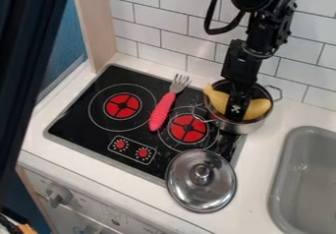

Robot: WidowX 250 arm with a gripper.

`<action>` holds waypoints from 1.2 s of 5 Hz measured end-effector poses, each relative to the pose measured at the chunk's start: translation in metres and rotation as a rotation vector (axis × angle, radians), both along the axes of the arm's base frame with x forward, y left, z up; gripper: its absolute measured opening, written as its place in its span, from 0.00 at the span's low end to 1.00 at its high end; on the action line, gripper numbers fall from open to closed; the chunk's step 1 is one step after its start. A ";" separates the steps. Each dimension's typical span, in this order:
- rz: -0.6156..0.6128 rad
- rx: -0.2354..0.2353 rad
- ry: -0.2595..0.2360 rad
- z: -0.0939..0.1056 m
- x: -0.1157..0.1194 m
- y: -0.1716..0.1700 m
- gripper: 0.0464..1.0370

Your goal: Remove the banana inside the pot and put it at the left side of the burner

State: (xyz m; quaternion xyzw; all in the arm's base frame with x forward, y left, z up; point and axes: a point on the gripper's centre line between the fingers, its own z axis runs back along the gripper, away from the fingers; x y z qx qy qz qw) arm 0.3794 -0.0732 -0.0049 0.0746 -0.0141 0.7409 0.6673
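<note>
Dark upright panel (29,46) is nearest the cam, along the 9-to-10 o'clock edge. Beyond it, white counter (263,149) w/ black stovetop (75,125) set in; grey sink (315,174) at the stovetop's 4 o'clock. Black arm (259,16) hangs in from approx 1 o'clock, its gripper (237,109) down in the pot. Lid (187,186) lies knob up at the stovetop's 5, over its edge. Steel pot (241,127) stands at the stovetop's 2-to-3, by its corner. Banana (257,109) is inside the pot, bent, both ends up near the rim. Pink-handled fork (162,111) lies btwn L burner (123,106) and R burner (179,131), tines twd approx 1.

Risks: a grip too far from the banana's middle could let it swing or slip out on the lift. Ends up near the rim could snag b/c the fit looks tight, dragging or tipping the pot. If the drop spot is just L of the R burner, the fork's in the way; banana could land on it and roll.

Banana vs gripper: it runs behind the gripper, one end out at approx 10, other at approx 3. Gripper blocks its own contact pt, so can't tell if it's gripping the banana.
</note>
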 end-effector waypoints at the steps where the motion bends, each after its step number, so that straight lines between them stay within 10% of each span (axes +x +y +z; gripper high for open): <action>1: -0.009 -0.003 -0.009 0.012 0.001 0.002 0.56; 3: -0.111 0.027 -0.026 0.066 0.011 0.010 0.56; 5: -0.287 0.051 0.186 0.065 -0.023 0.073 0.56; 6: -0.281 0.093 0.101 0.087 -0.057 0.111 0.56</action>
